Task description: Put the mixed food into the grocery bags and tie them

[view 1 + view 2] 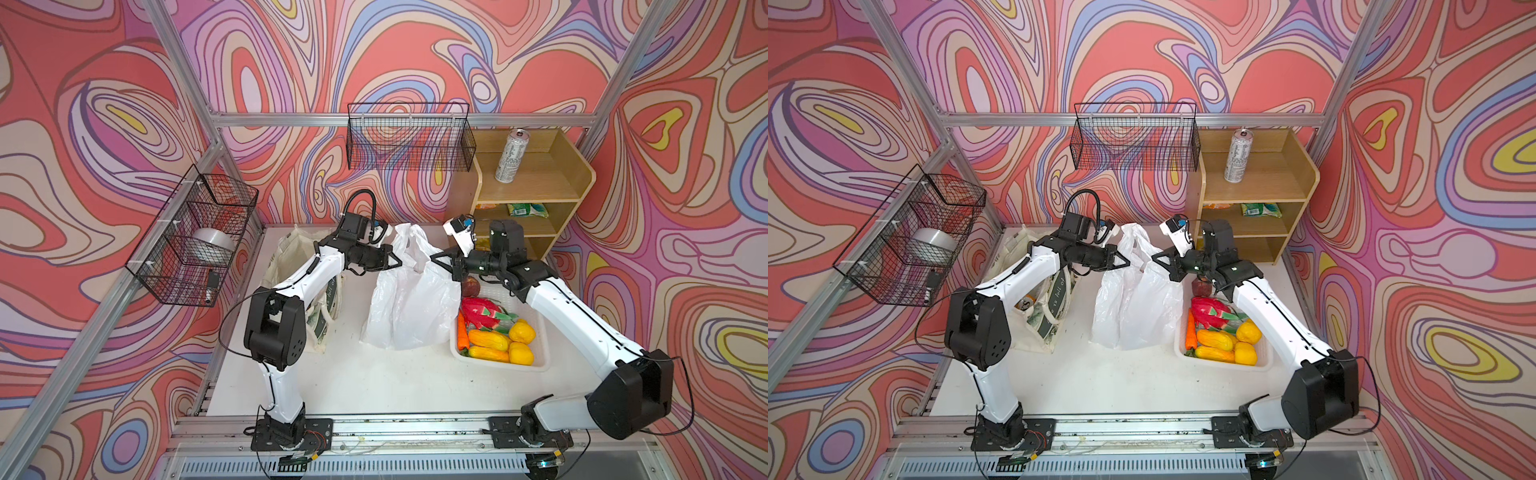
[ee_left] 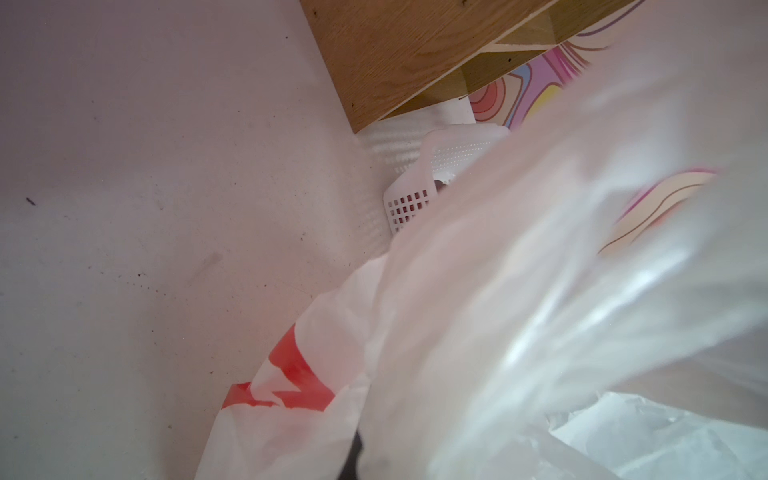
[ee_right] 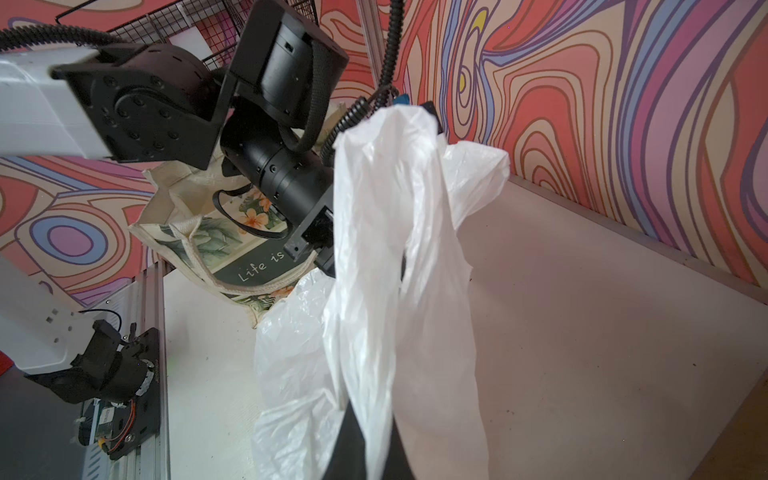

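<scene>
Nearest, toy produce [image 1: 490,338] fills the white basket [image 1: 500,365]; mid-table the left gripper [image 1: 398,264] and right gripper [image 1: 434,257] pinch the white plastic bag [image 1: 411,307] by its handles; beyond, a silver can [image 1: 510,156] and snack packet [image 1: 527,210] sit shelved, so packing looks barely begun.

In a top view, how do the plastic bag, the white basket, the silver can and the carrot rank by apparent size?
1. plastic bag
2. white basket
3. silver can
4. carrot
The can stands up on the shelf, perhaps nearer the camera, so its lead over the carrot is unsure.
</scene>
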